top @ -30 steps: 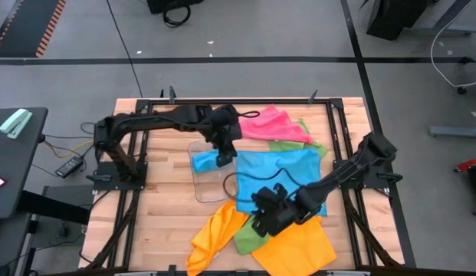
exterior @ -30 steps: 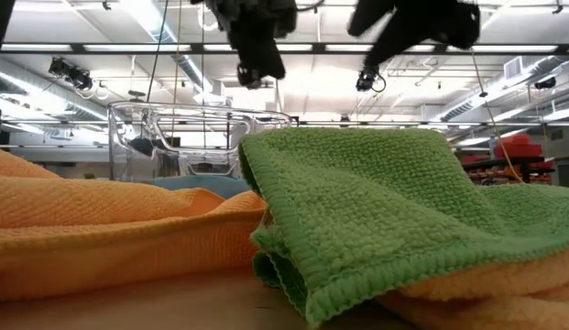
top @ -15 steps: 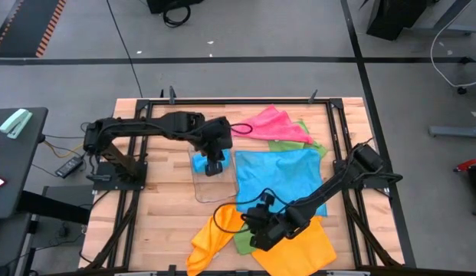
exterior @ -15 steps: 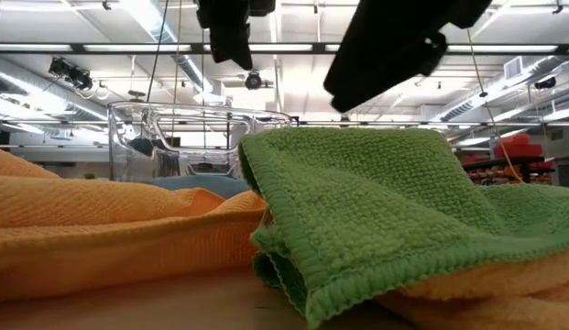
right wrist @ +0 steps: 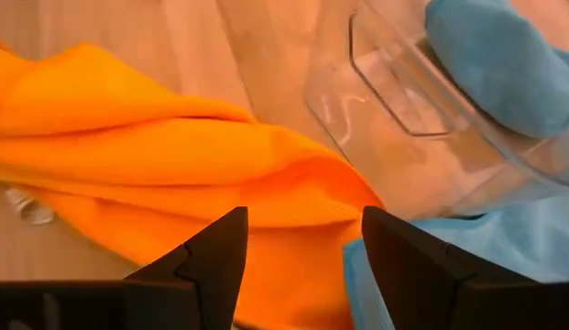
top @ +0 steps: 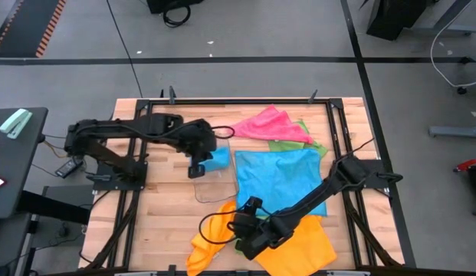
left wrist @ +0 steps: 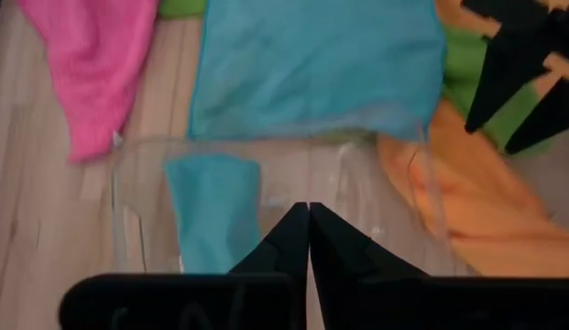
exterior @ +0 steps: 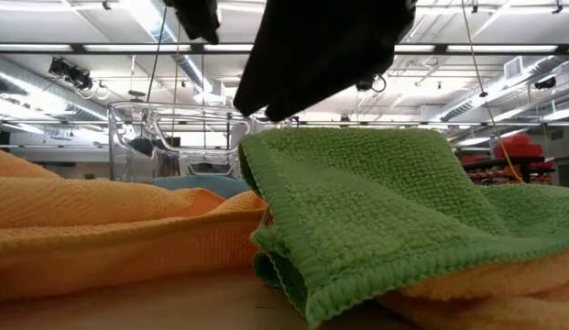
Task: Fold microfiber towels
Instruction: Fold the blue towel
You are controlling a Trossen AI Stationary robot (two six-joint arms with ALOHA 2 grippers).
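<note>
Grey concrete floor is surrounding the wooden table. At the left, the left gripper is hovering with fingers clenched, empty, over the clear tray, which is holding a folded blue towel. A pink towel is lying toward the back, a flat blue towel mid-table. The right gripper, fingers released, is hanging above the orange towel beside a green towel.

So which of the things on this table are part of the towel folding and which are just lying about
Job:
flat sky blue microfiber towel
small folded blue towel
crumpled pink towel
orange towels
green towel
clear plastic tray

Lying about:
small white scrap on the wood
</note>
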